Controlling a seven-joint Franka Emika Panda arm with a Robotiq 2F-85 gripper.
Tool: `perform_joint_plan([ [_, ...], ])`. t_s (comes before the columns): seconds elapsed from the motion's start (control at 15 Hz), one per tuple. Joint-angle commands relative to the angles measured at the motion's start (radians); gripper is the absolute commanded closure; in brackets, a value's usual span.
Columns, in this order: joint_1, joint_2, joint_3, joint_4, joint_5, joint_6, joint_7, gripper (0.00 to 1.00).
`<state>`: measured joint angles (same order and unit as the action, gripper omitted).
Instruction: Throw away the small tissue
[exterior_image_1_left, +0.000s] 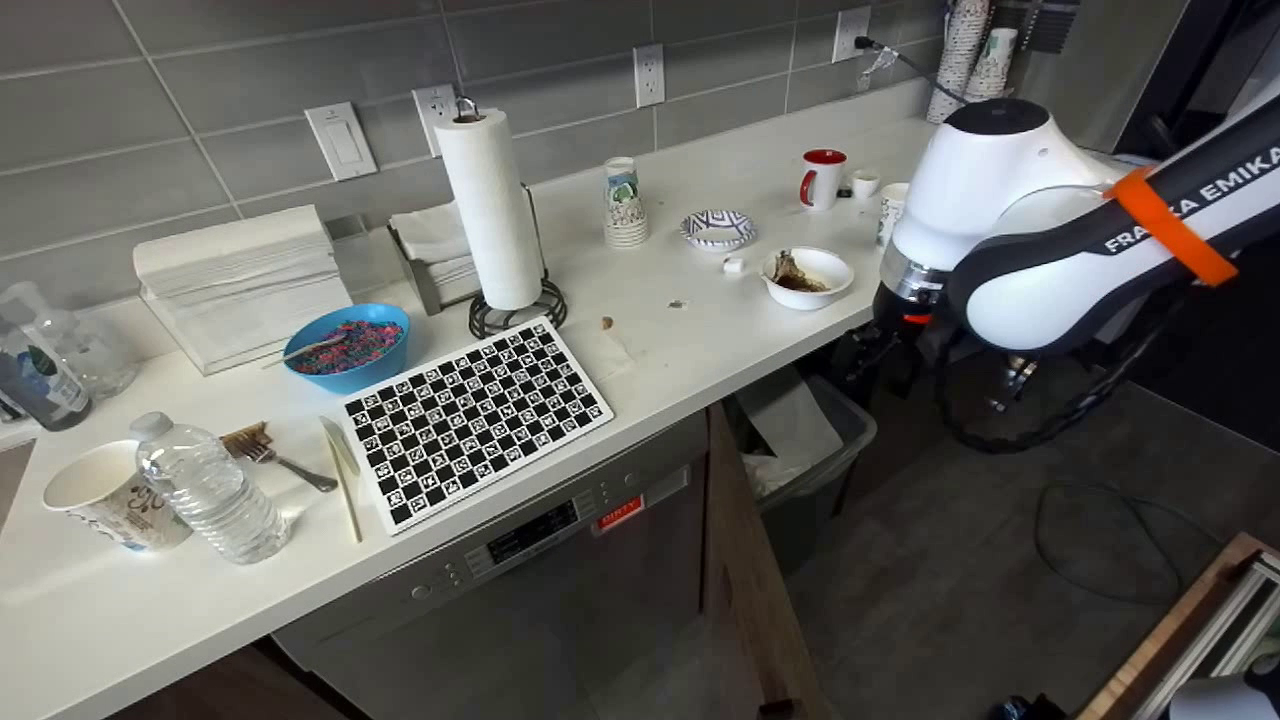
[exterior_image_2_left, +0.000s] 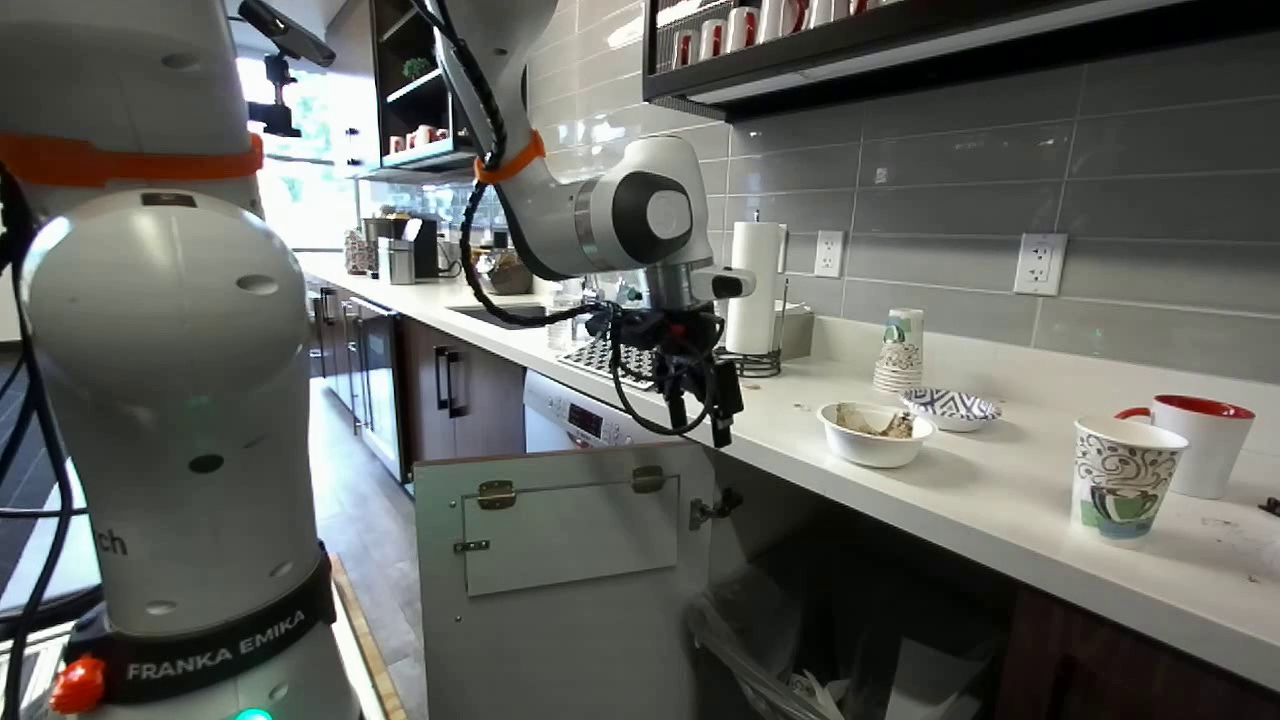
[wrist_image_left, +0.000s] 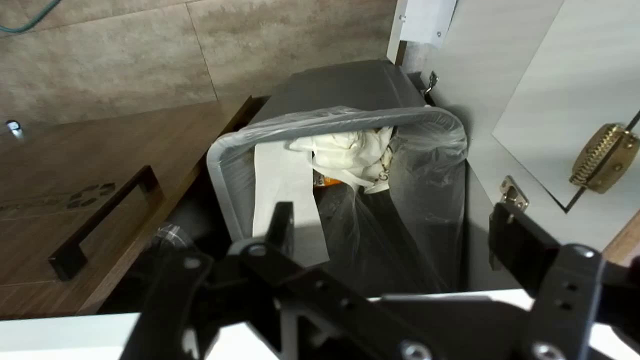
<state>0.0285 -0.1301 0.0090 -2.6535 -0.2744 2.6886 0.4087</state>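
My gripper (wrist_image_left: 397, 225) is open, with nothing between its fingers in the wrist view. It is just off the counter's front edge, above the trash bin, and also shows in both exterior views (exterior_image_1_left: 868, 352) (exterior_image_2_left: 702, 425). The grey bin (wrist_image_left: 350, 121) has a clear liner and stands in the open cabinet; its rim also shows in an exterior view (exterior_image_1_left: 860, 438). Inside lie crumpled white tissue-like paper (wrist_image_left: 345, 150), a long white sheet (wrist_image_left: 282, 185) and a printed paper cup (wrist_image_left: 381, 172). I cannot tell which piece is the small tissue. A small white item (exterior_image_1_left: 733, 265) sits on the counter.
The open cabinet door (exterior_image_2_left: 560, 560) stands beside the bin. The counter's front edge (exterior_image_1_left: 690, 385) runs close to the gripper. A white bowl with food scraps (exterior_image_1_left: 808, 290), a patterned bowl (exterior_image_1_left: 718, 230), a red-rimmed mug (exterior_image_1_left: 822, 185) and a checkered board (exterior_image_1_left: 480, 425) are on the counter.
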Motion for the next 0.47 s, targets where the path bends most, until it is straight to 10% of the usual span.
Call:
perform_joint_plan([
  [0.0,-0.071,-0.108,0.046,-0.092,-0.085,0.085,0.091,0.00],
  [0.4,-0.069,-0.054,0.059,-0.037,-0.019,0.045,0.020,0.00],
])
